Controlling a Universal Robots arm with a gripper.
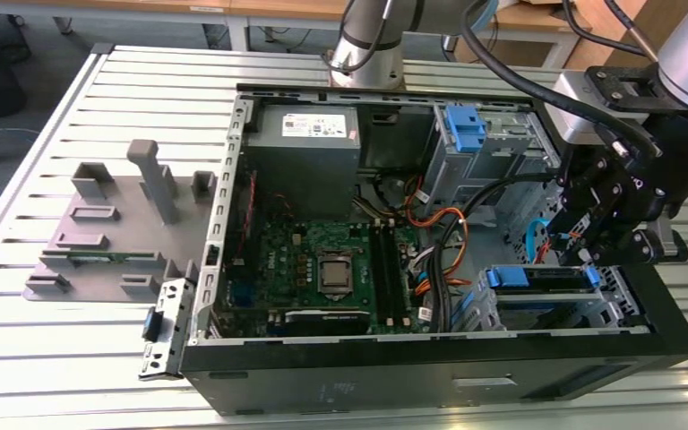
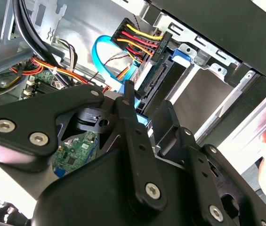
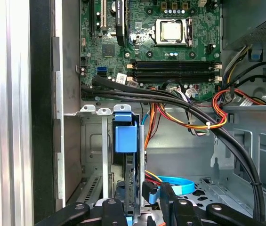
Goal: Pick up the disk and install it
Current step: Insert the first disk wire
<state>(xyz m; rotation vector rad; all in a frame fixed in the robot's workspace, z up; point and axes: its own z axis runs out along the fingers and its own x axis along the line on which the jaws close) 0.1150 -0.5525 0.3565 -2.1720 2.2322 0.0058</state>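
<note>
Blue-framed disk [image 3: 125,141] seated in bay, pincer [image 3: 142,209] above, part open

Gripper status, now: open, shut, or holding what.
Gripper: over the drive bay in the computer case, nearest the disk; part open.

The disk [image 1: 541,279] sits in the drive cage at the case's front corner, blue carrier frame showing along its top edge. In the first wrist view it [image 3: 125,141] stands on edge, looks seated, though its lower end is hidden.
</note>
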